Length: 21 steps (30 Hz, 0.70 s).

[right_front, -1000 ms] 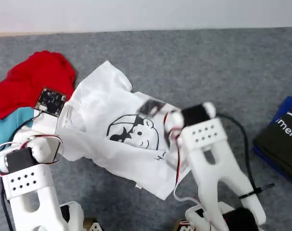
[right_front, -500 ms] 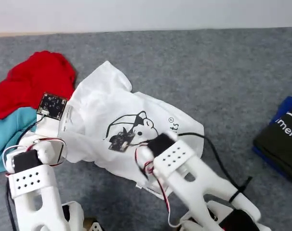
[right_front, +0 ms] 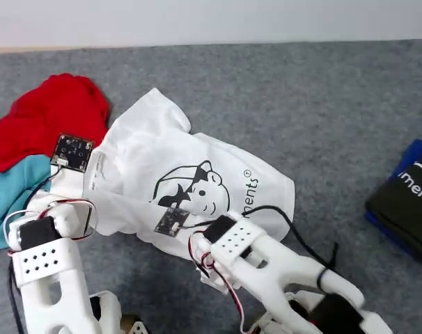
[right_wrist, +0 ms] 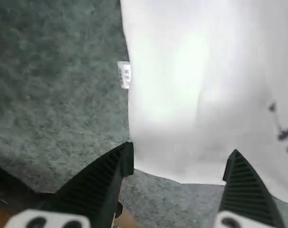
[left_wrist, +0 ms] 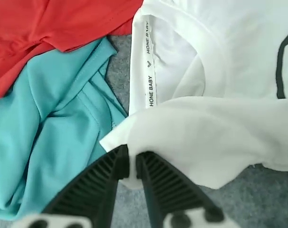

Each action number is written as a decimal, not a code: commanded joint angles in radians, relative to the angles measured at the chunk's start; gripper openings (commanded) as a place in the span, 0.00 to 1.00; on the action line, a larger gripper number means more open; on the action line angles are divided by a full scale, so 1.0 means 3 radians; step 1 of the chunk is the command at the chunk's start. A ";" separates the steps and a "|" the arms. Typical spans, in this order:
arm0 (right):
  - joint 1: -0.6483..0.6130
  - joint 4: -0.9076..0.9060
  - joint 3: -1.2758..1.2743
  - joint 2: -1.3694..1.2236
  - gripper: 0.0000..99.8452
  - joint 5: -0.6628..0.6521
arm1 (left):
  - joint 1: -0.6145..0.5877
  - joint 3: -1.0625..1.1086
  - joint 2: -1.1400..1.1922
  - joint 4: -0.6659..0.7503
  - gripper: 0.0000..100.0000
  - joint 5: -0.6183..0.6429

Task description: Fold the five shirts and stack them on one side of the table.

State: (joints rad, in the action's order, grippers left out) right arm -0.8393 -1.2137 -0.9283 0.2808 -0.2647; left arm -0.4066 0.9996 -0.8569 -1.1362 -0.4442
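**Left tool pinching, right tool wide at the hem: risks and room**

The white shirt (right_front: 197, 174) lies spread, print up, in the middle of the grey tabletop (right_front: 322, 104). The left tool (left_wrist: 131, 164) is closed to a narrow slit on a fold at the shirt's near-left edge. The right tool (right_wrist: 181, 156) stands wide open over the near hem, holding nothing, with one jaw off the cloth and the other over it.

The main risk is on the left. The teal shirt (right_front: 12, 188) and red shirt (right_front: 51, 118) lie just beside the pinched fold, and the teal one touches the white cloth. A sideways drag there could carry them along or bunch the white shirt over them. On the right, closing too near the hem's edge could catch one layer only, or miss it and pinch the tabletop covering. A pull by one arm alone would skew the shirt.

There is open room to the far side and right of the white shirt. A dark folded shirt (right_front: 406, 205) sits on a blue one (right_front: 414, 154) at the right edge, well apart.
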 commanded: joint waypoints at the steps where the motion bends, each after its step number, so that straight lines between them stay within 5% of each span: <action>1: -0.0038 0.0238 0.0015 -0.0340 0.31 0.0036 | -0.0010 -0.0013 -0.0041 0.0056 0.01 0.0046; 10: -0.0018 0.0110 0.0532 -0.1133 0.29 0.0031 | -0.0010 -0.0018 -0.0061 0.0051 0.01 0.0138; 15: -0.0018 -0.0018 0.0844 -0.1409 0.05 0.0000 | -0.0010 -0.0049 -0.0066 0.0046 0.01 0.0230; 21: 0.0248 -0.0151 0.1110 -0.1245 0.01 -0.0164 | 0.0005 -0.0366 -0.0066 -0.0220 0.01 0.0312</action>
State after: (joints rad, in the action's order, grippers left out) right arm -0.7779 -1.2444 -0.6368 -0.0844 -0.2831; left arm -0.4066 0.9689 -0.8569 -1.1577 -0.3675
